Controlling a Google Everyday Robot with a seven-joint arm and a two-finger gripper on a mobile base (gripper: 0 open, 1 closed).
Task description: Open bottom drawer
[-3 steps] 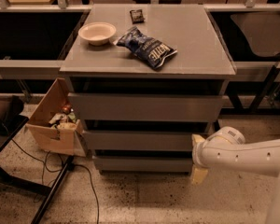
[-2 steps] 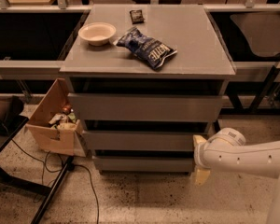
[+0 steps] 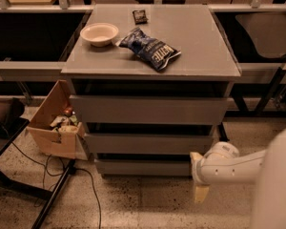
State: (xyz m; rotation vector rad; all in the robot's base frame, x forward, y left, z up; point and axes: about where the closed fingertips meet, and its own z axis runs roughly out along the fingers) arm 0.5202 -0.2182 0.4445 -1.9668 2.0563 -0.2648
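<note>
Finds the bottom drawer (image 3: 143, 167) lowest in the stack under the bench (image 3: 200, 56), just above the floor, below the middle drawer (image 3: 150, 143) and the top drawer (image 3: 148, 110). Records its front as shut or all but shut, with no tray on show and only a dark shadow line above it. Places the gripper (image 3: 199, 175) low at the right end of that front, at about the same height, touching or just beside its right edge; cannot say which. Finds the gripper fully open, with no hold on the drawer. Traces the white arm (image 3: 238, 168) away to the right and out of view. Notes on the bench a bowl (image 3: 99, 34), a blue chip bag (image 3: 150, 49) and a small dark packet (image 3: 140, 16), all well apart from the work. Notes a cardboard box (image 3: 52, 128) of oddments on the floor to the left, off to the side of the drawer's path. Judges the task as barely begun: gripper in position by the front, no purchase yet, whole pull outstanding. Expects the handleless slab to need a catch on its side edge or top lip before any draw outward. Flags a slip off that edge as the main risk.
</note>
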